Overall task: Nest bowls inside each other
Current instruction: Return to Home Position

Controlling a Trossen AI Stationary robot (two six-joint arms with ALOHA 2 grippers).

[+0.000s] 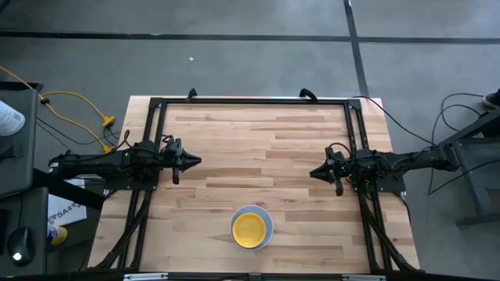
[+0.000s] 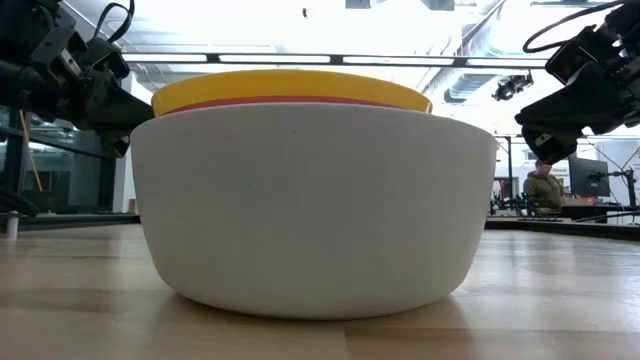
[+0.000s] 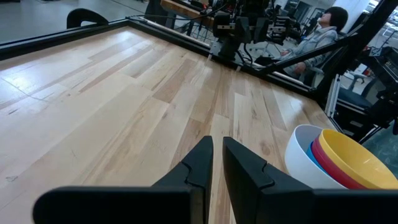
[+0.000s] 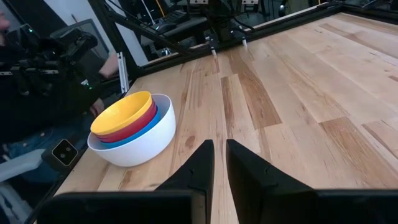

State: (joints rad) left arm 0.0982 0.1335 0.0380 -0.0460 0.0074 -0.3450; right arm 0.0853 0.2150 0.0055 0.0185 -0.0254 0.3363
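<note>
Your stack is built: the white bowl (image 2: 310,210) sits near the front edge of the counter (image 1: 258,133), midway between the arms. The blue bowl (image 4: 149,124), pink-red bowl (image 4: 127,129) and yellow bowl (image 4: 121,113) are nested in it; I can't make out a purple one in any view. What's left, as I judge it, is parking the arms. The left end effector (image 1: 191,161) hangs over the counter's left side and the right end effector (image 1: 314,173) over its right. Both point inward, well apart from the bowls, with fingers drawn to a narrow slit and holding nothing. Draw each arm back along its own side, keep its height, and don't sweep toward the front. Mind the black frame (image 1: 250,101) edging the counter. A seated person (image 3: 323,25) shows in the room beyond, clear of the work.
</note>
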